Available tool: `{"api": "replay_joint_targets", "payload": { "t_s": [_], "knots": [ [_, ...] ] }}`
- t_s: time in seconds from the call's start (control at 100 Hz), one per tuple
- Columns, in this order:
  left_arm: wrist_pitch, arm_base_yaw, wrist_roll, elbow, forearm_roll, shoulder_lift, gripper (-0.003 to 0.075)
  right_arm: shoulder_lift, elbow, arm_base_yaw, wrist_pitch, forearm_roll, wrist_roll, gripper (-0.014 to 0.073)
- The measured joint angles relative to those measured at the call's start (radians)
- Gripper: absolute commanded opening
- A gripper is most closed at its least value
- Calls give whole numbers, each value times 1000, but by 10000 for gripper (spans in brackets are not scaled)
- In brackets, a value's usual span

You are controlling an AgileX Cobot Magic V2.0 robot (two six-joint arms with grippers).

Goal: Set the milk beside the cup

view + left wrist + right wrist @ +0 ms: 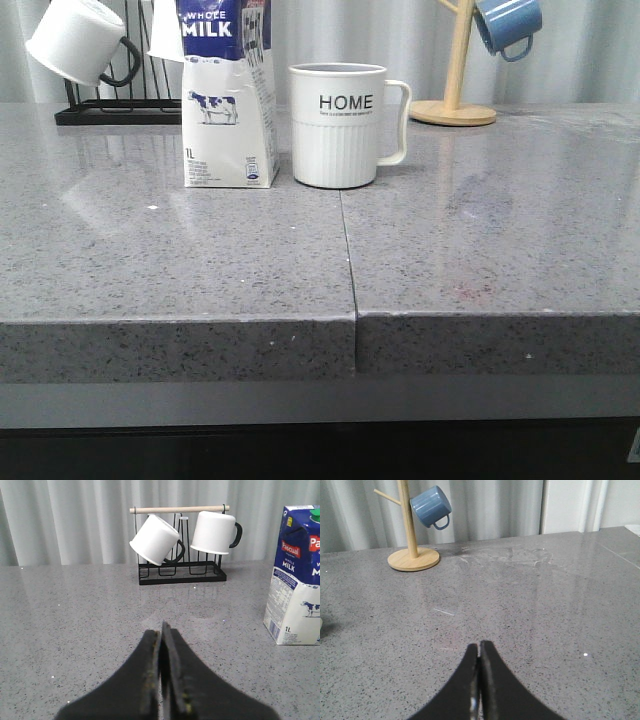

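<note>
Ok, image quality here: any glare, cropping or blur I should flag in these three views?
Front view: sharp; soft reflections on the countertop, the milk cropped at the top edge. Left wrist view: milk cut off at the right edge, left gripper dark and close. Right wrist view: bright sheen on the counter behind the right gripper.

I am reading "WHOLE MILK" in white on the dark blue top of the milk carton (229, 100), with "1L" printed low on its white front (under the cow picture). From my left wrist camera the same carton (296, 580) is showing a red "Pascual" badge, "MILK" and "1L". The white mug (340, 125) is carrying black "HOME" lettering.
</note>
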Motion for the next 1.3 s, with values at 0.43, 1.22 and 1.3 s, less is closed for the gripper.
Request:
{"api": "replay_joint_targets", "payload": {
  "t_s": [0.43,1.22,1.3],
  "knots": [
    [-17,0,0,4,0,0,-20,0,0,0,0,0,0,-122],
    [-53,0,-207,336,282,-196,-20,0,0,0,-2,0,0,-122],
    [-104,0,-207,338,282,-196,-21,0,0,0,-2,0,0,-122]
  ]
}}
